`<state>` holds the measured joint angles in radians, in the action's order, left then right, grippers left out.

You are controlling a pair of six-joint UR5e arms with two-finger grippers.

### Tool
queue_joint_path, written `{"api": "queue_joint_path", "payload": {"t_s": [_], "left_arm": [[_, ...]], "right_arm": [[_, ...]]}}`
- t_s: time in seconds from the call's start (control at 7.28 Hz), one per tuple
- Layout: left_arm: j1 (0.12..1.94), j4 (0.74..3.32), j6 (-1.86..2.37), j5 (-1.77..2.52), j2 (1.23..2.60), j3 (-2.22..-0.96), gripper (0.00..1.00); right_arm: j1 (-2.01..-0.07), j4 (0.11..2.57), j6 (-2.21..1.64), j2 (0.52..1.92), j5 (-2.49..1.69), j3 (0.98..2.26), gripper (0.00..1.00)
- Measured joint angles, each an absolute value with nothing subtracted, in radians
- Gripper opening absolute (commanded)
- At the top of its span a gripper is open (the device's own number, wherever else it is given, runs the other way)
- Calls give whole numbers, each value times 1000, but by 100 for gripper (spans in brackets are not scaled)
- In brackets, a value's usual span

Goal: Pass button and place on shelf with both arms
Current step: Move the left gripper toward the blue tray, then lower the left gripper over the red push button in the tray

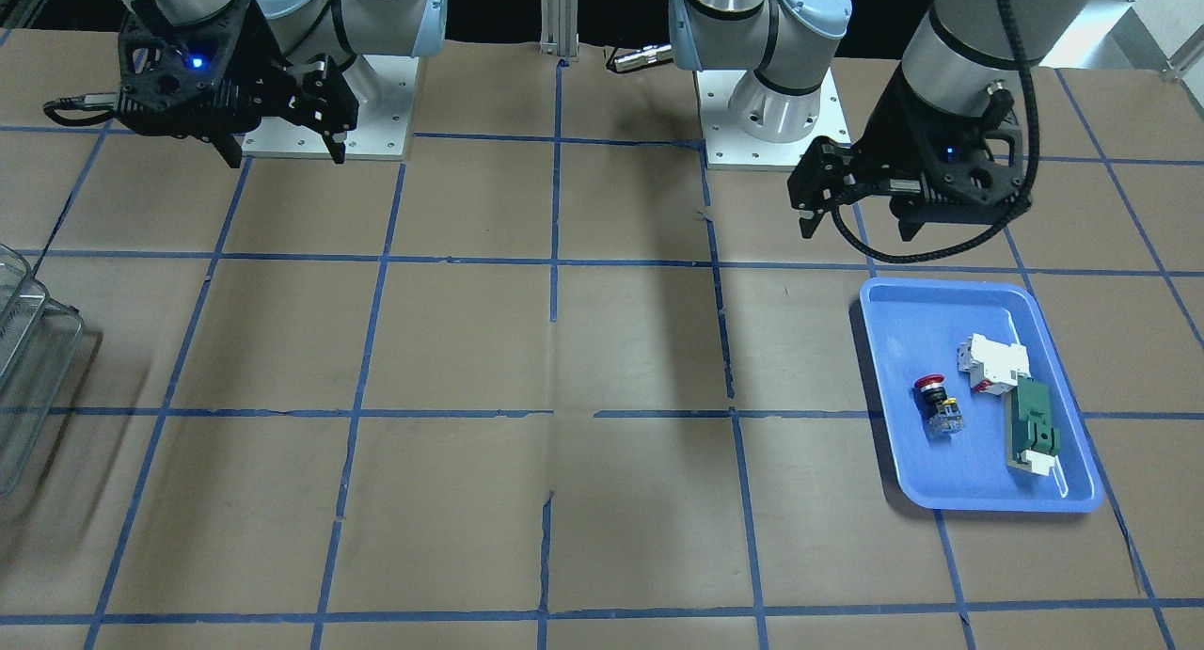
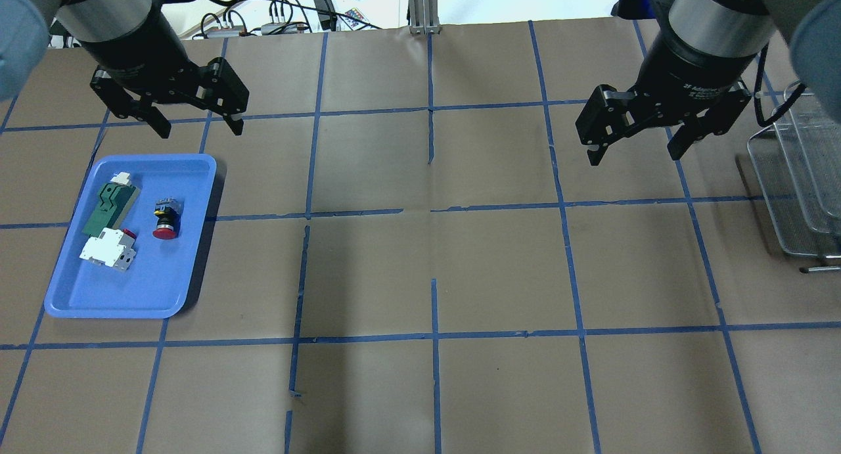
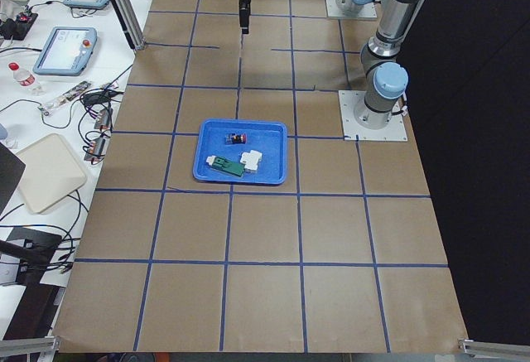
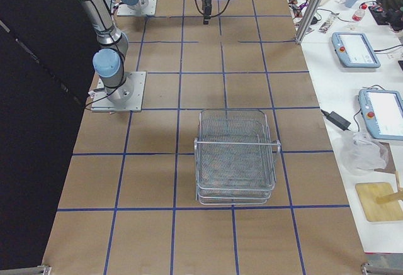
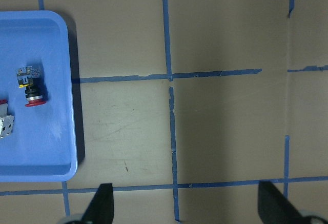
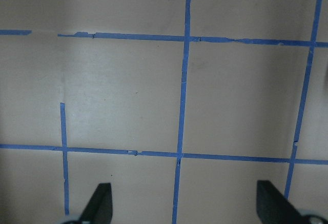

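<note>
- My left tool point(image 2: 199, 127) hung wide open, empty; the button point(image 2: 164, 219) lay in the blue tray point(image 2: 131, 290) below it.
- My right tool point(image 2: 634, 155) gaped empty near the shelf point(image 2: 788, 198).
- Pickup, pass and placing were all ahead.

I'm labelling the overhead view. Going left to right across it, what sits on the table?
Green-and-white flat part → small push button with red mushroom cap, both in the shallow blue plastic tray → greyish wire tiered shelf. The white block shares the green part's span, so it is left out.
</note>
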<state>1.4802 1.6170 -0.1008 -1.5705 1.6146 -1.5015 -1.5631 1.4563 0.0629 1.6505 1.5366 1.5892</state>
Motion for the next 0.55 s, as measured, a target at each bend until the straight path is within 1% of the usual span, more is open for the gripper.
{"api": "queue_joint_path", "payload": {"t_s": [0.27,0.55], "left_arm": [[1386,1531,-158,-1578,1647,-1547,100],[1242,1310,-213,-1579,1688,-1706,100]], "right_arm": [[-1563,1456,63,1650,1537,1589,100],[-1563,1456,63,1650,1537,1589,100]]}}
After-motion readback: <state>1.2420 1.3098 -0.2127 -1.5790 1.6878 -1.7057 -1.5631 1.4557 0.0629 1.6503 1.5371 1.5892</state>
